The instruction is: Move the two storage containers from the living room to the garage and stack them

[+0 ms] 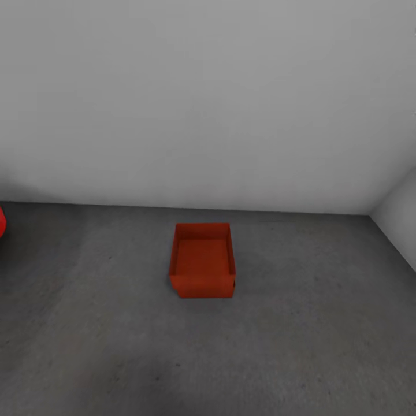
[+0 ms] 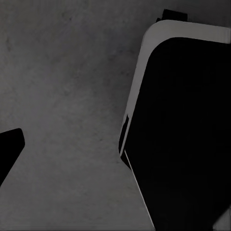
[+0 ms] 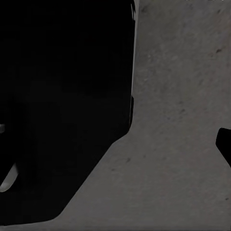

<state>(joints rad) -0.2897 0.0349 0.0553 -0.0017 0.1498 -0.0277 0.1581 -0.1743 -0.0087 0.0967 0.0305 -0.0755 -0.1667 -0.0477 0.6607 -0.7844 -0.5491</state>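
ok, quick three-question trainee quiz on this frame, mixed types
1. True or false: the bin sits on a wood-plank floor.
2. How many orange-red bins show in the head view? A) none B) one C) two
3. Fill in: the bin stands upright with its open side facing ____.

Key: 1 false, it rests on the grey concrete floor near the pale wall. 2 B. 3 up.

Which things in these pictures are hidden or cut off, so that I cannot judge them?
- Red object, head view: cut off by the picture's edge, so its shape is unknown.
- Storage container, head view: whether this is one bin or two stacked cannot be told.
- Left and right wrist views: dark robot parts cover much of the floor; gripper states unclear.
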